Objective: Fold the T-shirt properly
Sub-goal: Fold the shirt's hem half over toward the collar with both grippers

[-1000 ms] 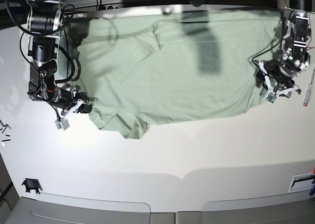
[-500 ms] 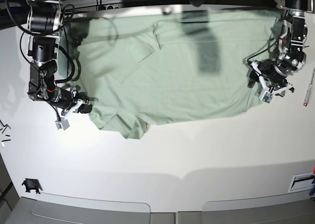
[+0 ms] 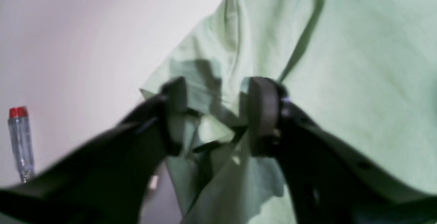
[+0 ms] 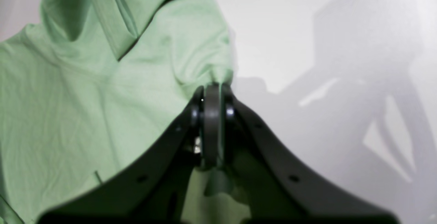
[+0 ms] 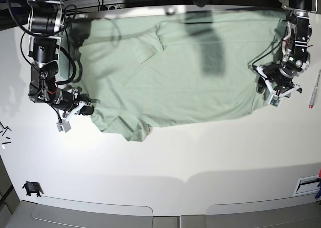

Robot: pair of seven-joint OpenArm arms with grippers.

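The pale mint-green T-shirt (image 5: 185, 72) lies spread across the back of the white table (image 5: 165, 153), with a sleeve folded near its front left corner. My right gripper (image 5: 84, 109), on the base view's left, is shut on the shirt's left edge; its wrist view shows the fingertips (image 4: 211, 97) pinching a bunched corner of T-shirt (image 4: 102, 97). My left gripper (image 5: 271, 90) sits at the shirt's right edge. In its wrist view the left gripper (image 3: 213, 108) has its jaws apart, with a rumpled fold of T-shirt (image 3: 341, 63) between the pads (image 3: 261, 108), which are not pressed on it.
A clear pen with a red cap (image 5: 314, 90) lies on the table just right of the left arm, the same pen (image 3: 20, 142) showing in its wrist view. A small black clip (image 5: 31, 189) sits front left. A white slot (image 5: 307, 185) is front right. Cables run along the back edge.
My left gripper has moved left from beside the shirt onto its right edge, and its jaws have narrowed around the fabric. The right arm has not moved.
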